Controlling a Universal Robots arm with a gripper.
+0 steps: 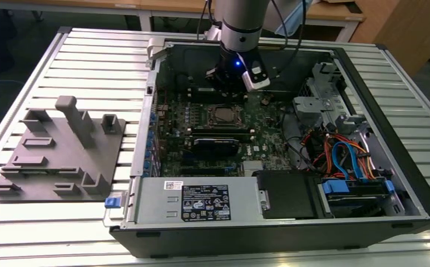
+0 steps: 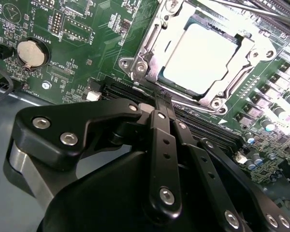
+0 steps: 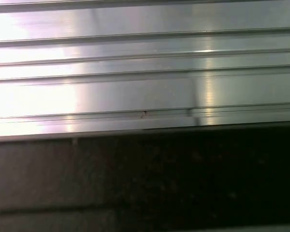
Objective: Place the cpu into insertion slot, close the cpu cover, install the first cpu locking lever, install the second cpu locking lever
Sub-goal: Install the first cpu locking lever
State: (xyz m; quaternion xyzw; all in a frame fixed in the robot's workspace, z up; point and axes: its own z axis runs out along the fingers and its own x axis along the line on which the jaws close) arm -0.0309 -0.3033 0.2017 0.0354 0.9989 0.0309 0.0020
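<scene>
The cpu (image 2: pixel 203 53) is sitting in the insertion slot (image 1: pixel 207 115) mid-frame, the cpu cover (image 2: pixel 150 43) is looking shut, the levers (image 2: pixel 251 8) maybe undone, and the gripper (image 2: pixel 157 99) is pressing its fingers (image 2: pixel 162 140) together, empty.

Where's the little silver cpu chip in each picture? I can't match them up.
Exterior view: the cpu sits in the middle of the green circuit board inside the open computer case.
Second wrist view: the cpu is the bright square framed by the silver cpu cover.
First wrist view: ribbed silver metal beside a dark band.
Shared landmark: the green circuit board, in the exterior and second wrist views.
</scene>
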